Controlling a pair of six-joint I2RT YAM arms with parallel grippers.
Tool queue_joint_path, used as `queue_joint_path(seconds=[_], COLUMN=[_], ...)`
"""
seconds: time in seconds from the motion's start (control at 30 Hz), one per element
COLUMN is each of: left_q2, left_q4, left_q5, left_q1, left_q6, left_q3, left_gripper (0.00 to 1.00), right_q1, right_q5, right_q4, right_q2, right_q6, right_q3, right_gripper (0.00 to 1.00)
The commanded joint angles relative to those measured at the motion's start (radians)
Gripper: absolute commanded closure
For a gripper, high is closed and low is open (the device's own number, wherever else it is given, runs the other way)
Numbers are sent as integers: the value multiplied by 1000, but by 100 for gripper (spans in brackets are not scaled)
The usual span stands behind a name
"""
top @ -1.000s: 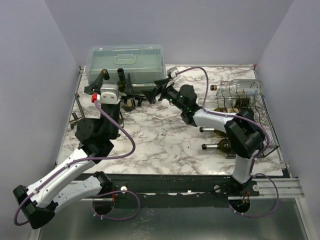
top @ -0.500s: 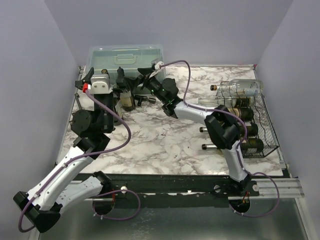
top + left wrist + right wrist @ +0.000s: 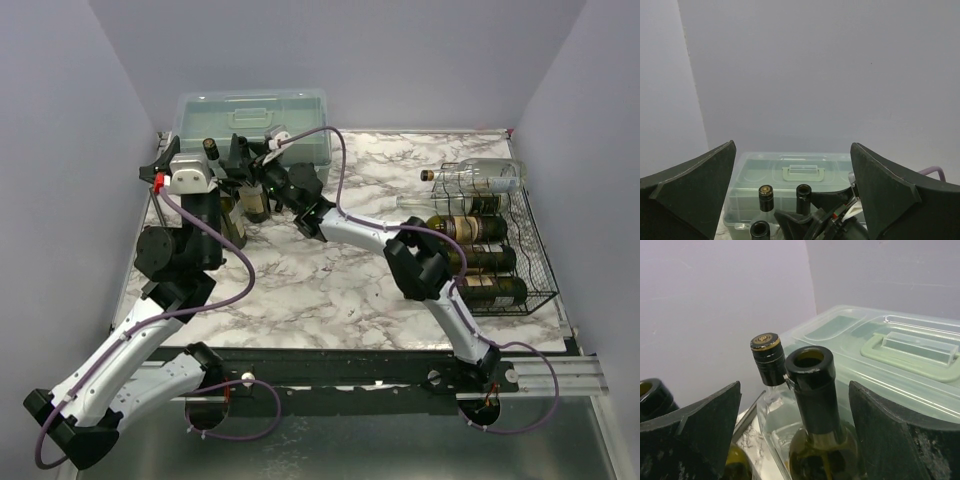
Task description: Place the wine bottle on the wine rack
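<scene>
We find the left gripper at the upper left of the overhead view. Its jaws are spread wide with nothing between them, and it faces a small cluster of upright bottles in front of the translucent plastic box.

Just right of it, the right arm stretches across the marble bench to the same cluster. The right gripper has its jaws spread on either side of the neck of the wine bottle, a dark green one with an open mouth. There are gaps on both sides, so nothing is pinched. A foil-capped clear bottle stands just behind it, a few centimetres clear of its neck.

At the far right of the overhead view sits the wine rack, well apart from the cluster, with several racked bottles lying in its tiers.

We judge the task partly done. The rack is already well stocked, but this bottle stands on the bench ungripped. Closing on the neck, lifting it, carrying it across and laying it in a cradle all remain.
</scene>
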Motion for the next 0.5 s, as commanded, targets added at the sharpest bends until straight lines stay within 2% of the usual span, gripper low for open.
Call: queue_joint_path(seconds=[0.0,0.07,0.2,0.4,0.47], left_q2=[-15,-16,-18,-20,-20], left_q4=[42,43,53,56,56], left_q5=[4,5,3,9,9], left_q1=[2,2,2,-3,-6], left_q6=[-6,-7,-6,-6,-7], left_q3=[-16,-17,-24,-28,-29], left_gripper=[1,1,1,1,1], right_q1=[15,15,16,19,18], right_q5=[115,125,144,131,116], right_q4=[-124,-137,-167,-161,-155], right_q2=[76,92,113,90,75], right_q6=[-52,-54,-58,-89,-96], right_q3=[125,149,178,137,115], right_gripper=[11,14,26,41,49])
